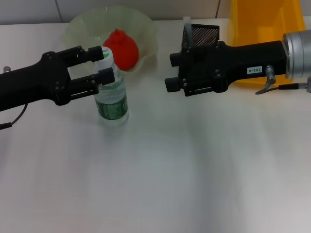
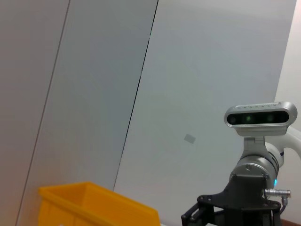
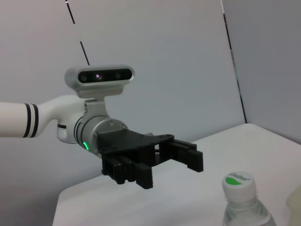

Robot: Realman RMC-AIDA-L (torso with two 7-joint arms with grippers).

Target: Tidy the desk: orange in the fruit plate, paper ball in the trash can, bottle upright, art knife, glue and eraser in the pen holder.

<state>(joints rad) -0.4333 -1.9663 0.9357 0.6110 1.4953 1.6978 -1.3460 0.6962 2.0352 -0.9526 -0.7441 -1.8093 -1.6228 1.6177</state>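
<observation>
The bottle stands upright on the white table, clear with a green label and a white cap. My left gripper is open, with its fingertips on either side of the bottle's neck; in the right wrist view it looks apart from the bottle. The orange lies in the fruit plate behind the bottle. My right gripper is open and empty, hovering in front of the pen holder. The trash can stands at the back right. Paper ball, eraser, art knife and glue are not in view.
The trash can's yellow rim and my right arm show in the left wrist view. A pale wall stands behind the table. The white table top stretches toward me.
</observation>
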